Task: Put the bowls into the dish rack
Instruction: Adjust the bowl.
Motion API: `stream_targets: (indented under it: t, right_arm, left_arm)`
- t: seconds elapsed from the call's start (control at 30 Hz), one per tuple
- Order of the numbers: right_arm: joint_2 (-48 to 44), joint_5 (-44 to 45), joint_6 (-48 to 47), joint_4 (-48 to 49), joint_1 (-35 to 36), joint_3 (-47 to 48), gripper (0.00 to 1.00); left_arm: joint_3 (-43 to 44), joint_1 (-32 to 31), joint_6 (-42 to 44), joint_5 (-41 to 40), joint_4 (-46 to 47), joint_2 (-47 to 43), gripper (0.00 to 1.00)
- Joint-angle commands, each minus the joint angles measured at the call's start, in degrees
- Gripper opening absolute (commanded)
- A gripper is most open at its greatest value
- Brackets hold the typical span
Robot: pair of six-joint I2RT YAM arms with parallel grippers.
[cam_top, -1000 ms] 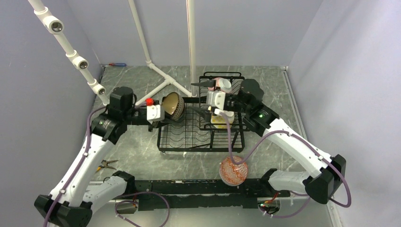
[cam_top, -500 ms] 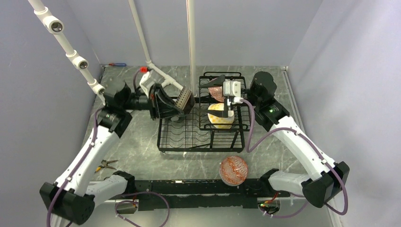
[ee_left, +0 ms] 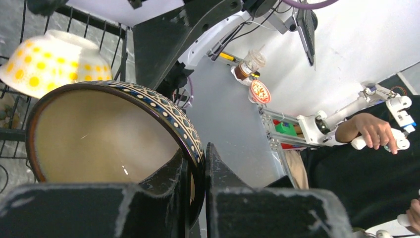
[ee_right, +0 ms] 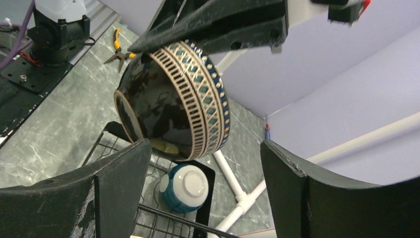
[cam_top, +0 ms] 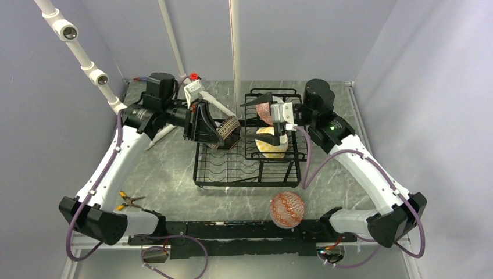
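Red-patterned ceramic: one bowl [cam_top: 287, 209] sits on the counter [cam_top: 174, 174] nearest the arm bases, not yet loaded. Beyond it, the black wire dish rack [cam_top: 232, 174] carries a yellow-dotted bowl [cam_top: 271, 143] upturned in its raised basket, likely to drain. A pink-patterned bowl [cam_top: 264, 111] stands behind it and a teal-and-white bowl [ee_right: 185, 187] sits lower down. The right claw [ee_right: 204, 148] gapes wide and empty. The left claw [ee_left: 195, 166] pinches the rim of a dark lattice-banded bowl [cam_top: 228, 129], tipped on edge over the rack's far-left corner, probably for slotting. Five bowls in all.
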Motion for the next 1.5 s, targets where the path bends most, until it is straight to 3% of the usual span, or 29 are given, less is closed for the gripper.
stream_targets:
  t: [0.0, 0.2, 0.37, 0.6, 0.73, 0.97, 1.1, 1.47]
  right_arm:
    - [2.7, -4.6, -3.1, -2.7, 0.7, 5.4, 0.86]
    - [8.7, -6.7, -11.4, -19.1, 1.7, 13.9, 0.87]
    - [10.2, -5.4, -18.2, -28.7, 1.9, 17.4, 0.88]
    - [6.5, -3.3, -18.8, -25.2, 2.7, 13.5, 0.88]
    - [3.9, 2.1, -19.5, -21.3, 4.7, 10.5, 0.88]
    - [1.9, 14.8, -24.9, -16.8, 10.1, 7.2, 0.88]
    - [1.2, 16.5, -27.5, -13.8, 10.9, 5.1, 0.88]
    - [7.3, 17.8, -39.0, -26.6, 13.1, 10.7, 0.87]
  left_arm:
    - [4.6, 0.0, 7.3, 3.1, -7.3, 0.3, 0.03]
    - [4.6, -0.1, 7.7, 1.7, -7.4, 0.0, 0.03]
    - [6.3, -0.1, 21.6, -1.7, -16.5, 0.5, 0.03]
    - [1.5, -0.1, 42.4, -6.7, -15.5, -4.4, 0.03]
    - [1.3, -0.1, 56.4, -7.7, -16.9, -5.4, 0.03]
    - [14.2, -1.0, 81.4, -11.9, -44.3, 4.5, 0.03]
    - [11.9, -3.6, 77.4, -17.1, -39.4, 2.5, 0.03]
    - [14.4, -5.0, 77.2, -14.9, -40.6, 1.4, 0.03]
